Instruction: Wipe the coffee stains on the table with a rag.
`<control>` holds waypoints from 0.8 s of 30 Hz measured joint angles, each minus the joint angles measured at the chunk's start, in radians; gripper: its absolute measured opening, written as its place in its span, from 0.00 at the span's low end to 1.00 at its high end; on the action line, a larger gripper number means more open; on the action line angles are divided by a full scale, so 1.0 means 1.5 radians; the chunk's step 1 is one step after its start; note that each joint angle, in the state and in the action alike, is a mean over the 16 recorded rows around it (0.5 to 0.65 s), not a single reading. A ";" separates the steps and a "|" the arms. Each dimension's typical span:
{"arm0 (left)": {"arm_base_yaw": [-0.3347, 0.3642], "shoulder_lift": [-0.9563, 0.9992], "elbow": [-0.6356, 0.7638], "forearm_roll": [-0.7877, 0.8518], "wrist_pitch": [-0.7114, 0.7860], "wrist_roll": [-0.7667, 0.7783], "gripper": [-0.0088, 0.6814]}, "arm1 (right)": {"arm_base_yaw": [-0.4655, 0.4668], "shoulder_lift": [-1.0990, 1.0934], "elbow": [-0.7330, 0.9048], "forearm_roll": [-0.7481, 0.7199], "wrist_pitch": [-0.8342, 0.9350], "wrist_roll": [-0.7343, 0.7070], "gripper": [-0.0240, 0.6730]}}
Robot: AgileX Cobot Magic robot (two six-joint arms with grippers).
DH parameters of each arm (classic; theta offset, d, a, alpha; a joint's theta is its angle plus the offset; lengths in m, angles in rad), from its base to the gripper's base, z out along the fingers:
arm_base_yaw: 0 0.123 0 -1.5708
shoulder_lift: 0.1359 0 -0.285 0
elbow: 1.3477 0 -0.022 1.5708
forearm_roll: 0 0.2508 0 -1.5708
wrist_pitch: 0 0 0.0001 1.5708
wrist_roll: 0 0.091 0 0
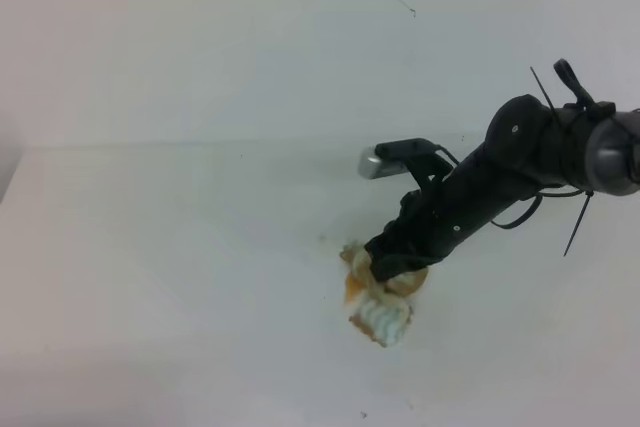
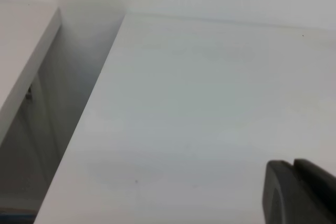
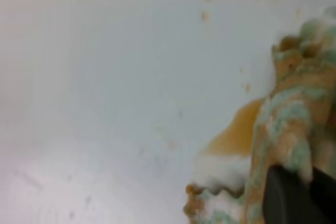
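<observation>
I am seeing a wadded cloth rag showing whitish with pale green stripes and tan-brown soaked patches, an orange-brown coffee blotch with tan specks glowing beside it, and the plain matte surface reading white throughout.

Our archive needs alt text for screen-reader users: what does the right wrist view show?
A wadded rag, whitish with green stripes and soaked tan-brown, fills the right side, gripped by the right claw at the bottom edge. An orange-brown coffee stain spreads from under it on the white table, with a few tan specks above.
</observation>
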 joint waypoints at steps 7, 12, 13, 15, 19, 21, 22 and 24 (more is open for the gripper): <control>0.000 -0.003 0.000 0.000 0.000 0.000 0.01 | 0.019 0.007 0.000 -0.003 0.051 0.000 0.03; 0.000 -0.007 0.000 0.000 0.000 0.000 0.01 | 0.041 0.008 0.000 -0.005 0.046 0.005 0.03; 0.000 -0.007 0.000 0.000 0.000 0.000 0.01 | 0.045 0.008 0.000 -0.006 0.041 0.008 0.03; 0.000 -0.008 0.000 0.000 0.000 0.000 0.01 | 0.052 0.008 0.000 -0.011 0.030 0.014 0.03; 0.000 -0.009 0.000 0.000 0.000 0.000 0.01 | 0.058 0.008 0.000 -0.033 0.001 0.034 0.03; 0.000 -0.010 0.000 0.000 0.000 0.000 0.01 | 0.054 0.008 0.000 -0.048 -0.013 0.049 0.03; 0.000 -0.010 0.000 0.000 0.000 0.000 0.01 | 0.051 0.008 0.000 -0.056 -0.018 0.057 0.03; 0.000 -0.009 0.000 0.000 0.000 0.000 0.01 | 0.042 0.008 0.000 -0.072 -0.027 0.072 0.03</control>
